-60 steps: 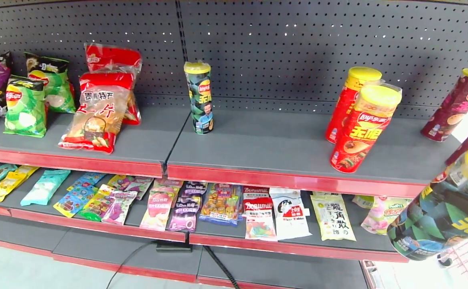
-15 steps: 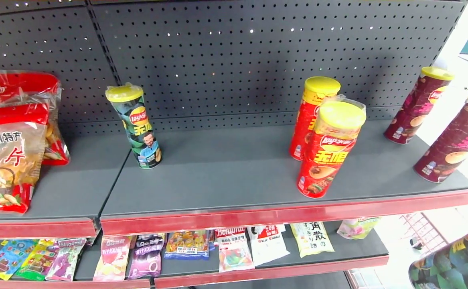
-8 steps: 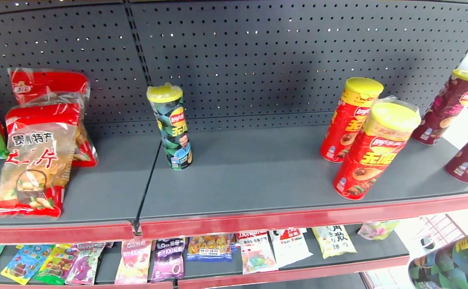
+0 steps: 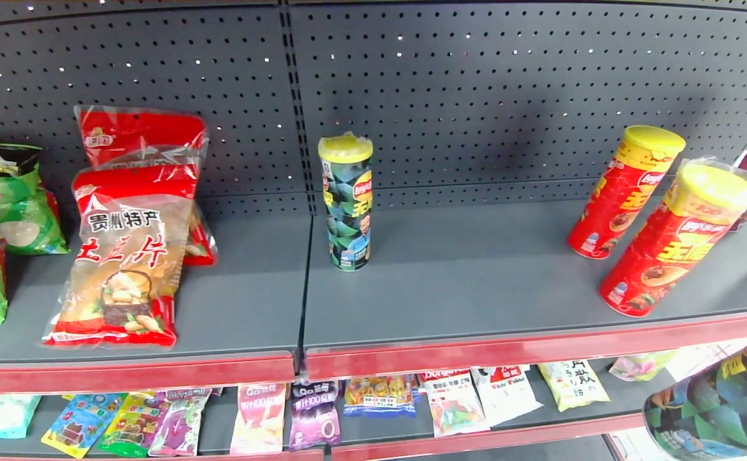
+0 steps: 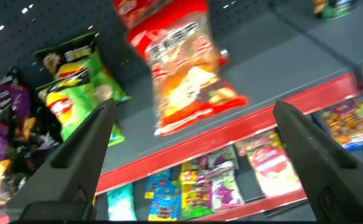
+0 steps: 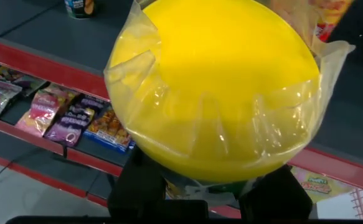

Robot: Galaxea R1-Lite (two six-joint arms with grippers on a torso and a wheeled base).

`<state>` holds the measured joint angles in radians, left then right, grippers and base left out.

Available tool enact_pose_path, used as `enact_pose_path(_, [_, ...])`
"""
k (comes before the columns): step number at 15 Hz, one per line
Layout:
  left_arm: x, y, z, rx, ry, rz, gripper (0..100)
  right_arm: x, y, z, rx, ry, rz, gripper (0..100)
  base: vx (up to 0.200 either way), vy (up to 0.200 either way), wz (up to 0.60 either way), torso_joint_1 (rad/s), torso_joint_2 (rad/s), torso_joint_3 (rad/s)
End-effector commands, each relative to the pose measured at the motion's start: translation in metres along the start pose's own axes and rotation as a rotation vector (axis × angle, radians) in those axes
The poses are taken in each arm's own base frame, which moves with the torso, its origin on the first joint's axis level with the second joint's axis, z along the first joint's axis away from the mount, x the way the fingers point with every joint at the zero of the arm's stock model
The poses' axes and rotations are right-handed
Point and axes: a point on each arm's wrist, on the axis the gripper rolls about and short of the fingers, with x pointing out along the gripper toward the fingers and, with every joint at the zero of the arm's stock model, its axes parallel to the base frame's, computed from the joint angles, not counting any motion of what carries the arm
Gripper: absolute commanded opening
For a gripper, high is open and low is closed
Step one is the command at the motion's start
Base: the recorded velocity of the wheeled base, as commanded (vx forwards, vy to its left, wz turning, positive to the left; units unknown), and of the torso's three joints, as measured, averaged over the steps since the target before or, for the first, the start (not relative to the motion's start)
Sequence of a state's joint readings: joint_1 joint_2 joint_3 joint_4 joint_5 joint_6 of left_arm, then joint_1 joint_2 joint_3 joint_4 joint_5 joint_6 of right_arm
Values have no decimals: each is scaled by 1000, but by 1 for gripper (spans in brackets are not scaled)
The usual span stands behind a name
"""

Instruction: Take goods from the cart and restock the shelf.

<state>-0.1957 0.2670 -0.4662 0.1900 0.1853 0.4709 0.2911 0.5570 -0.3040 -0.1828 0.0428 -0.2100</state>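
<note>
Swinging leftward, the head camera brought the standing green can [image 4: 346, 202] toward mid-view, while nothing on the shelf [image 4: 463, 282] itself had moved. The right gripper [image 6: 209, 194] stayed clamped on the held green can [image 4: 719, 410], low before the shelf's right end. The left gripper [image 5: 193, 162] hung empty, fingers wide apart. The turn probably lined the robot up with the bare space beside the matching can.

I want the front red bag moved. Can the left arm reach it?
Probably yes: the left gripper is open and empty, and the front red bag has nothing before it.
</note>
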Motion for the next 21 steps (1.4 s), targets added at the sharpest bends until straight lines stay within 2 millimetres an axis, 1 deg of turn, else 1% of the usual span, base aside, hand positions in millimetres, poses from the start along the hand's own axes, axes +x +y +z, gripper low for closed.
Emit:
enact_pose_path(1, [1, 0, 0, 0, 2, 0, 100, 8, -1, 4, 1, 25, 8, 0, 0, 200, 0, -2, -2, 2])
enact_pose_path(3, [1, 0, 0, 1, 3, 0, 100, 11, -2, 6, 1, 36, 8, 0, 0, 200, 0, 5, 2, 0])
enact_pose_path(7, [5, 1, 3, 4, 21, -6, 100, 12, -2, 6, 1, 39, 9, 0, 0, 0, 0, 0, 0, 0])
enact_pose_path(13, [10, 0, 4, 9, 44, -17, 100, 15, -3, 13, 0, 31, 9, 0, 200, 0, 0, 6, 3, 7])
enact_pose_path(15, [8, 2, 8, 7, 27, -13, 100, 18, -4, 17, -1, 31, 10, 0, 0, 0, 0, 0, 0, 0])
enact_pose_path(19, [10, 1, 8, 10, 24, -42, 100, 21, -2, 25, -5, 4, 108, 0, 0, 0, 0, 0, 0, 0])
enact_pose_path(21, [21, 0, 12, 15, 44, -111, 100, 36, 0, 37, -29, 14, 175, 0, 0, 0, 0, 0, 0, 0])
